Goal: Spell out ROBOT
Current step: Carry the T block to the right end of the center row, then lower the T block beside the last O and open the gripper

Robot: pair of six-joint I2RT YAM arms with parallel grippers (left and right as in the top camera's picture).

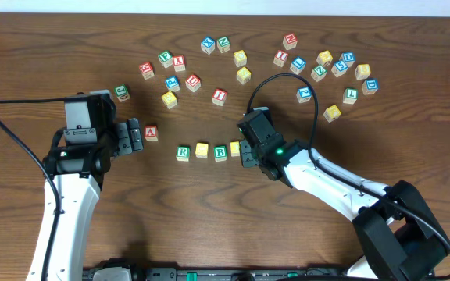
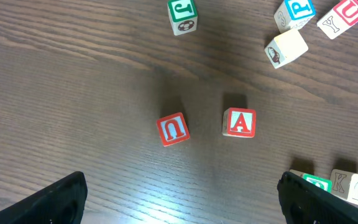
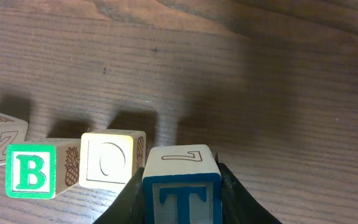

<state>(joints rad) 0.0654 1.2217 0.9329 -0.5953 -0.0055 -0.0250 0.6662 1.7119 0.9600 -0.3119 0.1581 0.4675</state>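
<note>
On the dark wood tabletop a row of letter cubes runs left to right in the overhead view: the green-lettered R cube, a first yellow cube, the green-lettered B cube, and a second yellow cube partly covered by the right gripper. The four sit close together in a nearly straight line, near the middle of the tabletop.

The right gripper is closed narrowly around the blue-lettered T cube, one black finger pressed against each side of it. The right wrist view shows the T upright and facing the camera, just to the right of the second yellow cube, which carries a faint outlined O. Whether the two cubes touch, or whether the T cube rests on the wood, cannot be told. From overhead the T cube is hidden under the gripper.

The left gripper stands wide and holds nothing, well above the tabletop well left of the row, with the red-lettered A cube just beyond its fingertips. Many loose cubes lie scattered across the far part of the tabletop, apart from the row
</note>
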